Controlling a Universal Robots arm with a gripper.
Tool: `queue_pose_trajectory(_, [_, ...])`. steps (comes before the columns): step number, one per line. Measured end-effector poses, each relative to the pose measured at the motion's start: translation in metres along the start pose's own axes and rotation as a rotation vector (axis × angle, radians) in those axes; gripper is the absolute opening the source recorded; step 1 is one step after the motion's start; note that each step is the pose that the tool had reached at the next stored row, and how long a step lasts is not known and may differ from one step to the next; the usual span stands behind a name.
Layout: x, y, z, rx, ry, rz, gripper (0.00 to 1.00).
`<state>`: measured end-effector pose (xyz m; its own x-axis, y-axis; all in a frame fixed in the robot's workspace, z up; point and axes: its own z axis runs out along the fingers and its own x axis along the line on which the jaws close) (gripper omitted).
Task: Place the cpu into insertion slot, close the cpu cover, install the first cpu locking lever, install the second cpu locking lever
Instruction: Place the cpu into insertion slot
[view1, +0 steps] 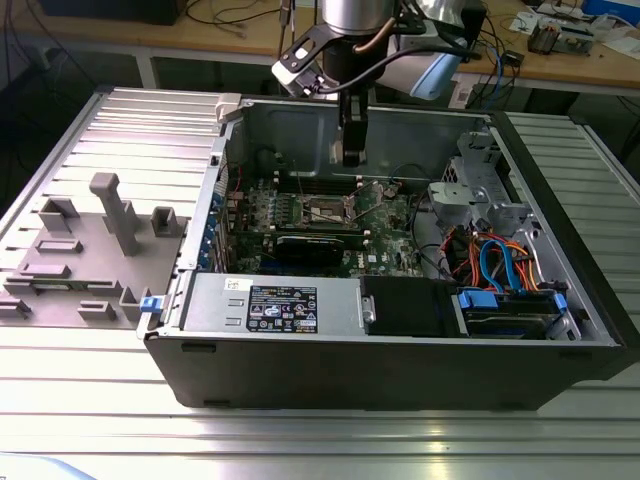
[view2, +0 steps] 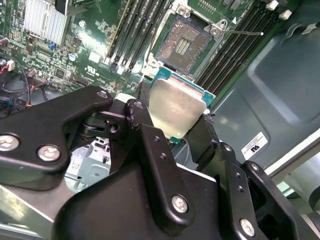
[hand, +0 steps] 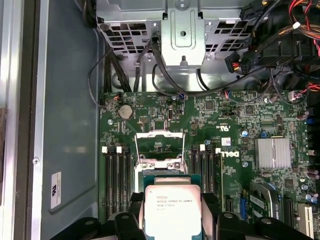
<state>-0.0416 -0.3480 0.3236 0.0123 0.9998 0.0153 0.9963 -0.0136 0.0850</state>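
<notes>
The cpu (view2: 176, 107) sat pinched between the two black fingers (view2: 141, 107) of the gripper (view2: 174, 120), held by two opposite edges with its dull silver top facing the second wrist camera. In the first wrist view the cpu (hand: 172, 210) showed its green edge and printed metal lid, with the gripper (hand: 172, 207) closed against its sides. It was not seated. In the second wrist view the insertion slot (view2: 182, 45) lay open and bare beyond the chip, with its field of contacts in plain sight.

In the first wrist view the cpu cover (hand: 160, 134) stood raised from the socket, and green board showed through its square window. A thin metal lever (view2: 245, 33) stuck out beside one corner of the slot. Long black memory slots (hand: 117, 180) ran along both sides of the socket, and a finned silver heat sink (hand: 272, 152) sat farther off on the green board (hand: 235, 120). A round coin battery (hand: 125, 111) lay on the board near the case wall.

In the upper middle of the exterior view the gripper (view1: 352, 150) hung inside the open computer case (view1: 400, 370), above the insertion slot (view1: 325, 210) at the frame's centre. A labelled silver power supply (view1: 270, 305) filled the lower left of the case, and orange and blue cables (view1: 500, 262) bunched at its lower right. The case rested on a ribbed metal table (view1: 300, 440), and a grey fixture plate (view1: 110, 215) lay on the exterior view's left.
</notes>
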Motion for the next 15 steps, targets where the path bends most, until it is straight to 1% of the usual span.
queue_pose_trajectory(6, [0.0, -0.0002, 0.0023, 0.0001, 0.0, -0.004, 0.54])
queue_pose_trajectory(7, [0.0, -0.0002, 0.0023, 0.0, -0.0027, -0.004, 0.54])
queue_pose_trajectory(11, [-0.0001, -0.0015, 0.004, 0.0, -0.0041, -0.008, 0.54])
queue_pose_trajectory(14, [-0.0002, -0.0031, 0.0097, 0.0001, -0.004, -0.016, 0.54])
queue_pose_trajectory(15, [-0.0001, -0.0051, 0.0136, 0.0002, -0.003, -0.028, 0.54])
